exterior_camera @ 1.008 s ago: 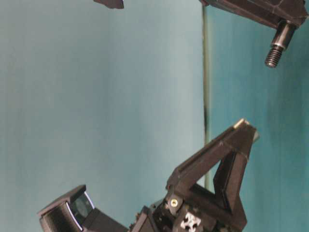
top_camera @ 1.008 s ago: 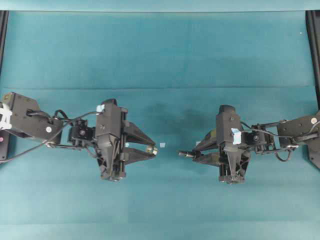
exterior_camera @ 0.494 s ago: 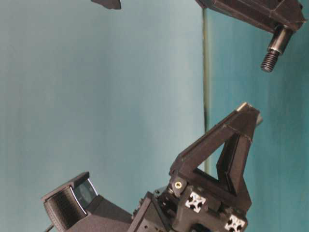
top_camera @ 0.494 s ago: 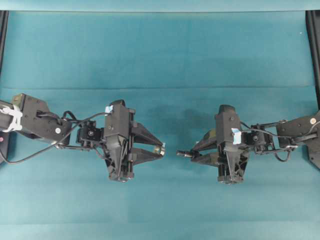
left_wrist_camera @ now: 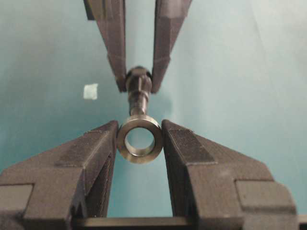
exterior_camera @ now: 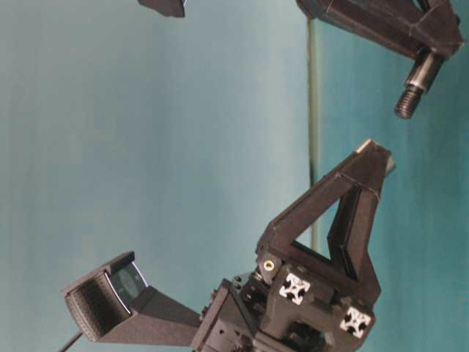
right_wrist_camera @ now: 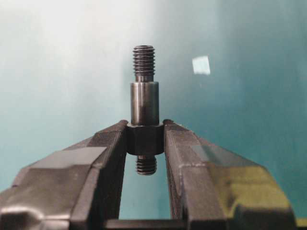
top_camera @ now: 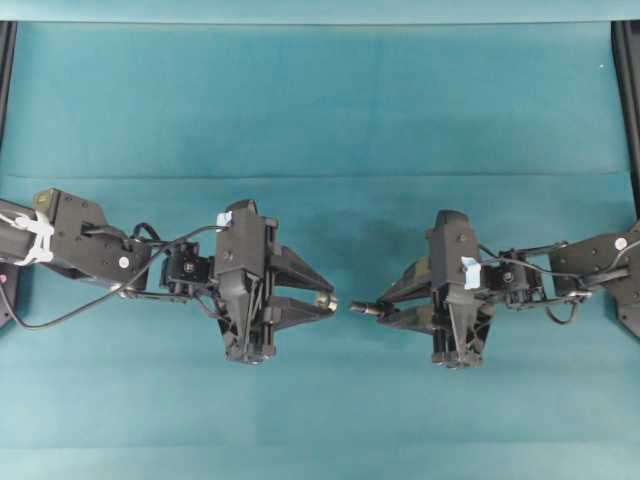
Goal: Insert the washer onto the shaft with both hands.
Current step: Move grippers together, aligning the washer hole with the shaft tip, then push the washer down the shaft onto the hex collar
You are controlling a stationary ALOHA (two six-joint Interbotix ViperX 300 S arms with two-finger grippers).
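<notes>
Left claw (left_wrist_camera: 140, 139) clenched on washer (left_wrist_camera: 139, 139) | right claw (right_wrist_camera: 145, 139) clenched on shaft (right_wrist_camera: 144, 103), threaded tip facing washer, apparently just apart | teal surface (top_camera: 320, 100) | pale tape scrap (left_wrist_camera: 90, 91) lying on it

Both arms reach inward, slanting down, tips facing and nearly meeting; the left claw (top_camera: 322, 298) and right claw (top_camera: 382, 307) are each clamped.
</notes>
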